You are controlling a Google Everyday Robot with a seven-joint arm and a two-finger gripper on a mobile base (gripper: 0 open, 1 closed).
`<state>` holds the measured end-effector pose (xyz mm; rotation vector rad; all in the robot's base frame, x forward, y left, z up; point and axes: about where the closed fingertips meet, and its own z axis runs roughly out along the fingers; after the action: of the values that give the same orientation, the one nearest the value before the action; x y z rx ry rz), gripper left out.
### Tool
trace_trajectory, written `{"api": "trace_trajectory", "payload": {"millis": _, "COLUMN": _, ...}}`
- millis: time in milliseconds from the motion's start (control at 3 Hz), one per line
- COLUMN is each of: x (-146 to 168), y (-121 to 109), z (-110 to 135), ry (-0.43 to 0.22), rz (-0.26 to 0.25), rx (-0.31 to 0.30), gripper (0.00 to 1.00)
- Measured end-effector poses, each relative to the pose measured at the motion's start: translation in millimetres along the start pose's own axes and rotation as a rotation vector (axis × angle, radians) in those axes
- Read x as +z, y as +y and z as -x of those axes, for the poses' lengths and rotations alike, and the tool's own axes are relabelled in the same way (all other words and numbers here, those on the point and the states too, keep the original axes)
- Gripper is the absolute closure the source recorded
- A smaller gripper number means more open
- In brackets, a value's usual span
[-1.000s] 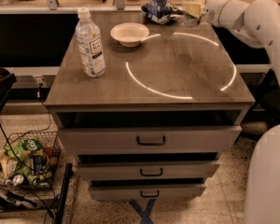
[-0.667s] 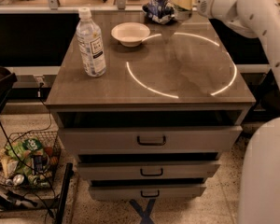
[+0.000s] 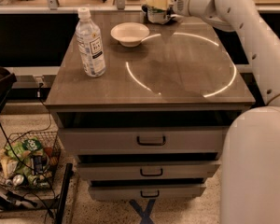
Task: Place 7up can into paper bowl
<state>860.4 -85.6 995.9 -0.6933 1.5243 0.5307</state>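
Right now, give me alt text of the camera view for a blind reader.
The robot's gripper is at the far edge of the table, holding up the 7up can, near the empty paper bowl. A water bottle stands upright at left.

1. The gripper (image 3: pixel 157 3) hangs over the far edge of the table (image 3: pixel 177 78), right of the paper bowl (image 3: pixel 129 33).
2. The water bottle (image 3: pixel 90 43) stands upright left of the bowl, apart.
3. Open surface spans front and right.
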Motion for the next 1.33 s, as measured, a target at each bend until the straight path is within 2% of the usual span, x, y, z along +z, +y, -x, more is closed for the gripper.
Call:
{"api": "trace_trajectory", "payload": {"millis": 333, "x": 25, "y": 37, "z": -9, "ry": 0.013, "rz": 0.115, "rx": 0.025, "gripper": 1.0}}
{"api": "trace_trajectory", "payload": {"millis": 667, "x": 47, "y": 61, "z": -19, "ry": -0.006, "rz": 0.203, "rx": 0.058, "gripper": 1.0}}
{"api": "trace_trajectory", "payload": {"millis": 1000, "x": 62, "y": 76, "z": -27, "ry": -0.044, "rz": 0.269, "rx": 0.08, "gripper": 1.0}}
{"api": "trace_trajectory", "payload": {"millis": 1333, "x": 75, "y": 78, "z": -37, "ry": -0.089, "rz": 0.296, "rx": 0.094, "gripper": 1.0}}
